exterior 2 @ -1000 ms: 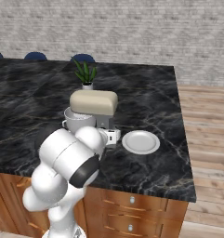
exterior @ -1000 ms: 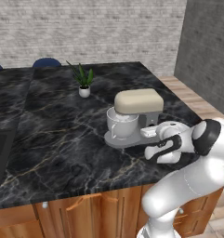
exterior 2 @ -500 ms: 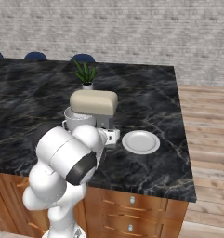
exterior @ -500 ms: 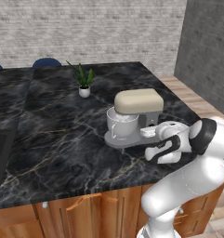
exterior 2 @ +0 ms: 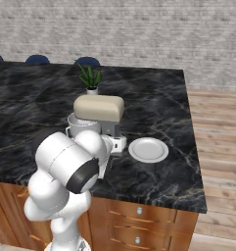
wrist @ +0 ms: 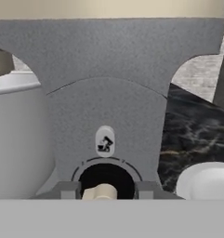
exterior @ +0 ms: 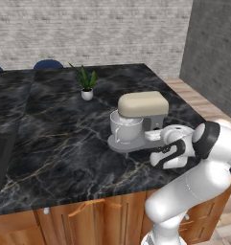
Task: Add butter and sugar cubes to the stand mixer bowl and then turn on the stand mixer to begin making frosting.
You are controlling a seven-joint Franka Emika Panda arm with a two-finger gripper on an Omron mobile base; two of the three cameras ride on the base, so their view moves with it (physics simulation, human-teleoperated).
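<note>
The stand mixer (exterior: 138, 119) stands near the right end of the black marble counter (exterior: 64, 139), its cream-beige rounded head over a grey column and base, with the white stand mixer bowl (exterior: 125, 128) seated under the head. The gripper (wrist: 104, 189) sits right at the dark round knob (wrist: 105, 179) low on the column, its two fingers flanking it, but whether they pinch it I cannot tell. A flat white plate (exterior 2: 148, 149) lies just beside the mixer.

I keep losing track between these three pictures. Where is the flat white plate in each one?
Left base view: I cannot make the plate out; the robot's arm covers that side of the stand mixer.
Right base view: the flat round white plate lies on the black marble counter, right of centre, beside the mixer.
Hand view: its rim shows at lower right.
Shared landmark: the grey stand mixer with its cream-beige head.
</note>
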